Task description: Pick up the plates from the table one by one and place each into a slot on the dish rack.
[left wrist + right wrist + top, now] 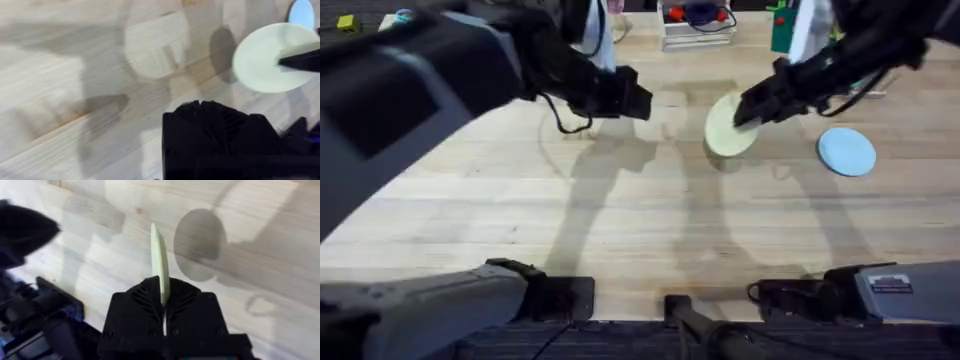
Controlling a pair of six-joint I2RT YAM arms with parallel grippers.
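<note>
Overhead view: right gripper point(752, 112), black two-fingered, clamped on the edge of the pale yellow round plastic plate point(728, 128), lifted off the light wooden plank table point(620, 220) right of centre in the upper half of the frame. Light blue round plastic plate point(846, 151) lying flat further right, apart from it. Left gripper point(638, 100) hovering upper centre-left, holding nothing, fingers closed. White wire tray point(698, 28) at the top edge; no wooden rack made out.

Left wrist view: yellow plate point(272, 57) at upper right, a black fingertip crossing its right side, a sliver of the blue plate point(302, 11) at the top right corner.

Right wrist view: yellow plate point(160, 265) edge-on, pinched narrowly between the black fingers point(142, 297), long axis running straight out from the jaws, shadow on the planks beside it. Likely next: carrying it, held on edge, toward a rack slot, right arm plainly the one placed for it.
</note>
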